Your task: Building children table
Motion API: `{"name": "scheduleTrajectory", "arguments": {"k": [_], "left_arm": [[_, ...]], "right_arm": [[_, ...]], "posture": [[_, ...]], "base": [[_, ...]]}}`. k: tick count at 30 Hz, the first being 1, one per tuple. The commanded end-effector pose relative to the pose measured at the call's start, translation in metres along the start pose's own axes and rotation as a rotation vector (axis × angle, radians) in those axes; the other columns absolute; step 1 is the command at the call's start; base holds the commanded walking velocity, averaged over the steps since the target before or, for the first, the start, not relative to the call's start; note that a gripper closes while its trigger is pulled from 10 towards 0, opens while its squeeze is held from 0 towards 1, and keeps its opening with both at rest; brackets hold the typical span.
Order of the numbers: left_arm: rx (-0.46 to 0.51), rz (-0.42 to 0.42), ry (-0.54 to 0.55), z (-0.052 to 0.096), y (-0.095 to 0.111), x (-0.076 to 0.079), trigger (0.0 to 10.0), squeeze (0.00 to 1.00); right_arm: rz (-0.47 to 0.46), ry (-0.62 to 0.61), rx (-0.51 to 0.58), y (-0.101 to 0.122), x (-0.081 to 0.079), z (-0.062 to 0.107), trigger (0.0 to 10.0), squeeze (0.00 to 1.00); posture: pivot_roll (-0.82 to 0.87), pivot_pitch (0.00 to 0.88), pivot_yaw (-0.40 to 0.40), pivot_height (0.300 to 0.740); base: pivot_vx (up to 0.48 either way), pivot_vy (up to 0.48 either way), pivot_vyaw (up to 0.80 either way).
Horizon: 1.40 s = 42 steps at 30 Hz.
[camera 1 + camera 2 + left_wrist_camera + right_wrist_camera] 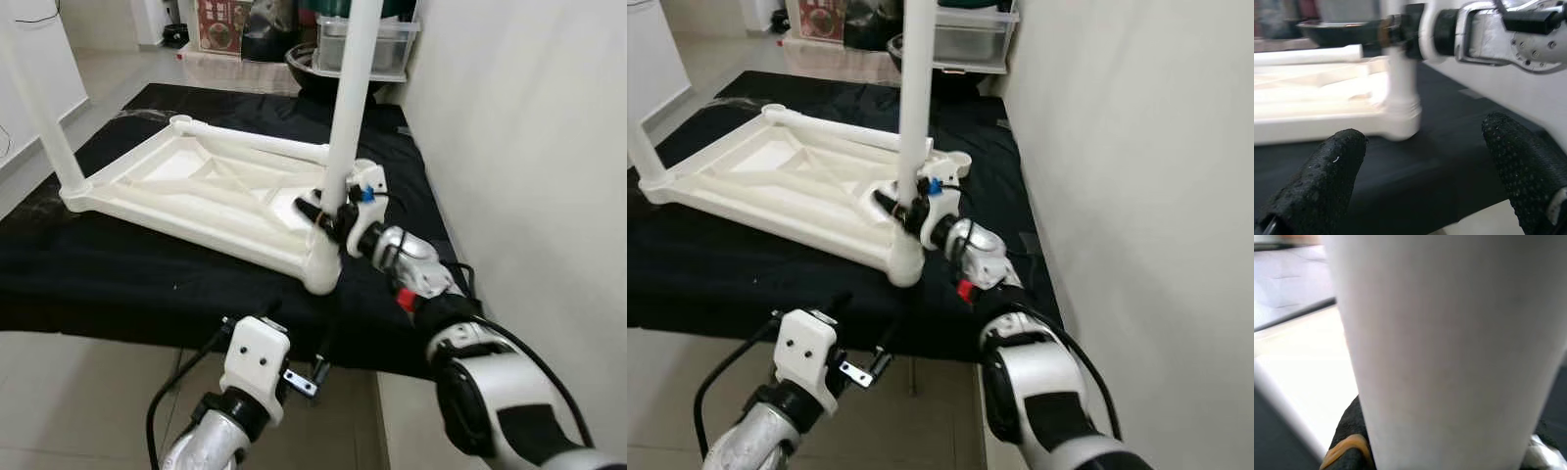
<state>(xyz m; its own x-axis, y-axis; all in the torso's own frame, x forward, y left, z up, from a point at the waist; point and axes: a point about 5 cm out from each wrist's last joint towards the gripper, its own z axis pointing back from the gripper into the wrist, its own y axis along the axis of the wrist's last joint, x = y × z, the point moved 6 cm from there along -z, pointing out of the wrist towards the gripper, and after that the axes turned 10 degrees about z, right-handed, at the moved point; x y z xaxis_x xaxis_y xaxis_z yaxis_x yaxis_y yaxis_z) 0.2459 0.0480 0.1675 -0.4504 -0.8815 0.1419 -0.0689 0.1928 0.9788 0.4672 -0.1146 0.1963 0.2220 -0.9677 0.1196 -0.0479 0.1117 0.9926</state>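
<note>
1. Nearest to me, my left gripper [318, 370] hangs a little above the front edge of the black cloth [118, 279], its fingers [1327, 166] spread with nothing between them.
2. My right gripper [328, 217] pinches the upright white leg [348, 98] just above its corner socket [321, 264] on the upturned white tabletop [196, 186], which lies on the cloth.
3. Another leg [44, 117] already stands at the near left corner.
4. To seat this leg well, I judge I should keep it plumb over the socket and press straight down; the left gripper could steady the frame.
5. Room is tight on my right, where the wall [529, 127] runs close by my right arm; the cloth edge is near the socket. Open floor lies to my left and toward me.
</note>
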Motion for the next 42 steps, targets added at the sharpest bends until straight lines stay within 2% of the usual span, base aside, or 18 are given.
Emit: {"name": "scheduleTrajectory", "arguments": {"k": [1,6,7,8,9,12,13,16,17,19,21,22,25,31,33,39,40,42], "left_arm": [[-0.017,-0.007,0.019,0.000,-0.004,-0.003,10.0,0.00],[-0.014,-0.011,0.042,0.001,-0.003,-0.007,10.0,0.00],[-0.011,-0.015,0.050,0.001,-0.003,-0.008,10.0,0.00],[-0.011,-0.015,0.050,0.001,-0.003,-0.008,10.0,0.00],[-0.008,-0.017,0.052,0.001,-0.002,-0.009,10.0,0.00],[-0.007,-0.017,0.053,0.001,-0.002,-0.009,10.0,0.00],[-0.008,-0.017,0.049,0.001,-0.002,-0.008,10.0,0.00],[-0.008,-0.016,0.045,0.001,-0.002,-0.008,10.0,0.00],[-0.006,-0.016,0.042,0.001,-0.001,-0.007,10.0,0.00],[-0.003,-0.015,0.040,0.000,-0.001,-0.006,10.0,0.00],[0.007,-0.017,0.034,0.001,0.001,-0.005,10.0,0.00],[0.007,-0.017,0.034,0.001,0.001,-0.005,10.0,0.00],[0.021,-0.022,0.022,0.001,0.004,-0.003,10.0,0.00],[0.024,-0.023,0.019,0.001,0.005,-0.002,10.0,0.00],[0.024,-0.025,0.016,0.001,0.005,-0.002,10.0,0.00],[0.021,-0.028,0.012,0.002,0.004,-0.001,10.0,0.00],[0.018,-0.027,0.009,0.002,0.004,0.000,10.0,0.00],[0.017,-0.027,0.008,0.002,0.003,0.000,10.0,0.00]], "right_arm": [[0.014,-0.235,-0.185,-0.045,0.037,0.015,0.0,0.00],[-0.002,-0.503,-0.266,-0.069,0.065,0.037,0.0,0.00],[-0.014,-0.520,-0.262,-0.072,0.063,0.039,4.4,0.00],[-0.014,-0.520,-0.262,-0.072,0.063,0.039,4.4,0.00],[-0.015,-0.521,-0.256,-0.072,0.060,0.038,10.0,0.00],[-0.039,-0.467,-0.200,-0.065,0.047,0.032,10.0,0.00],[-0.058,-0.407,-0.150,-0.057,0.035,0.026,10.0,1.00],[-0.036,-0.352,-0.092,-0.046,0.027,0.022,10.0,1.00],[-0.063,-0.261,-0.050,-0.038,0.015,0.016,10.0,0.00],[-0.096,-0.187,-0.027,-0.034,0.005,0.013,10.0,0.00],[-0.176,0.052,0.012,-0.028,-0.020,0.010,10.0,0.00],[-0.176,0.052,0.012,-0.028,-0.020,0.010,10.0,0.00],[-0.168,0.347,0.024,-0.027,-0.039,0.020,10.0,0.00],[-0.171,0.539,0.058,-0.015,-0.049,0.028,10.0,0.00],[-0.126,0.703,0.078,-0.006,-0.061,0.036,10.0,0.00],[-0.069,0.810,0.120,0.007,-0.070,0.039,10.0,0.00],[-0.086,0.824,0.147,0.013,-0.073,0.039,0.0,0.00],[-0.092,0.818,0.154,0.014,-0.074,0.039,0.0,0.00]], "posture": [[0.11,0.084,-0.096,0.740],[0.11,0.086,-0.098,0.740],[0.11,0.088,-0.096,0.740],[0.11,0.088,-0.096,0.740],[0.11,0.088,-0.097,0.740],[0.11,0.088,-0.095,0.740],[0.11,0.087,-0.098,0.740],[0.11,0.089,-0.097,0.740],[0.11,0.088,-0.099,0.740],[0.11,0.089,-0.100,0.740],[0.11,0.090,-0.098,0.740],[0.11,0.090,-0.098,0.740],[0.11,0.089,-0.100,0.740],[0.12,0.088,-0.102,0.740],[0.12,0.088,-0.099,0.740],[0.12,0.084,-0.100,0.740],[0.12,0.080,-0.099,0.740],[0.12,0.079,-0.100,0.740]], "base": [[0.000,0.000,0.00],[0.000,0.000,0.00],[0.000,0.000,0.00],[0.000,0.000,0.00],[0.000,0.000,0.00],[0.000,0.000,0.00],[0.000,0.000,0.00],[0.000,0.000,0.00],[0.000,0.000,0.00],[0.000,0.000,0.00],[0.000,0.000,0.00],[0.000,0.000,0.00],[0.000,0.000,0.00],[0.000,0.000,0.00],[0.000,0.000,0.00],[0.000,0.000,0.00],[0.000,0.000,0.00],[0.000,0.000,0.00]]}}
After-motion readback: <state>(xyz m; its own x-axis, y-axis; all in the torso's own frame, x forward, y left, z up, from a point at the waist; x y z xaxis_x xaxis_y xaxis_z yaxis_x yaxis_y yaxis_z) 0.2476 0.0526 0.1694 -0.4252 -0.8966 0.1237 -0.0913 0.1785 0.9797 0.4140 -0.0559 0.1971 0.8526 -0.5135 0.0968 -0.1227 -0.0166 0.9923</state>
